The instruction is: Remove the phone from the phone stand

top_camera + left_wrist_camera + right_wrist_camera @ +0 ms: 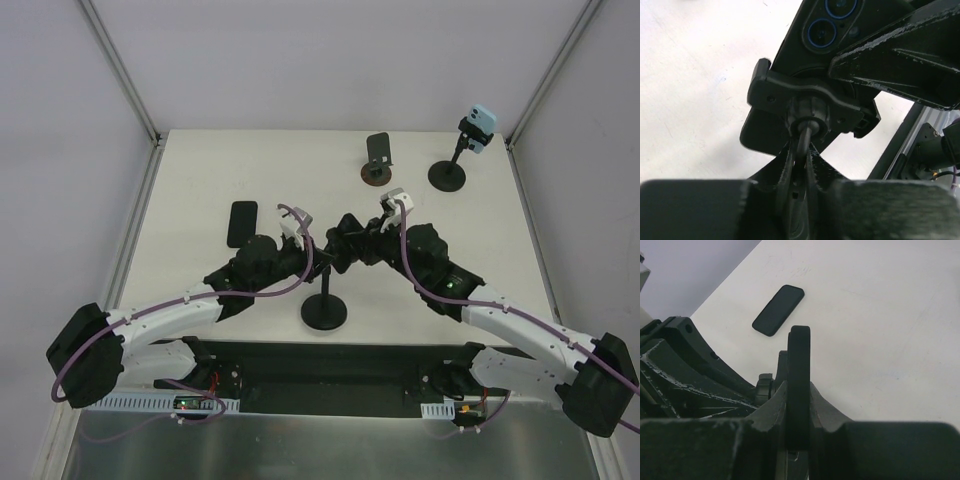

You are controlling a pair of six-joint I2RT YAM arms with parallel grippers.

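My left claw point(802, 152) is closed round the thin stem of the phone stand point(805, 95), just under its clamp. My right claw point(799, 390) is pinched shut on the phone point(822, 27), which sits in that clamp near the middle of the tabletop point(250, 160), above the stand's round base point(324, 312). My two claws meet almost nose to nose, so there is hardly any room between them. Bare tabletop opens toward 12 o'clock and out to 9 and 3 o'clock, as far as the metal frame bars point(128, 70) at the side edges and the white walls beyond. At 10 o'clock, just beside my left arm, a spare black phone point(242, 222) lies flat. At 1 o'clock a small stand point(375, 174) with a brown round foot is empty, and farther out at 2 o'clock, near the far right corner, a taller stand point(447, 174) carries a light-blue phone point(480, 120). The phone I hold is black and tilted. Its back faces my left wrist camera, with two blue-ringed lenses showing. From my right wrist I see it only edge-on, a thin dark slab between my fingers.
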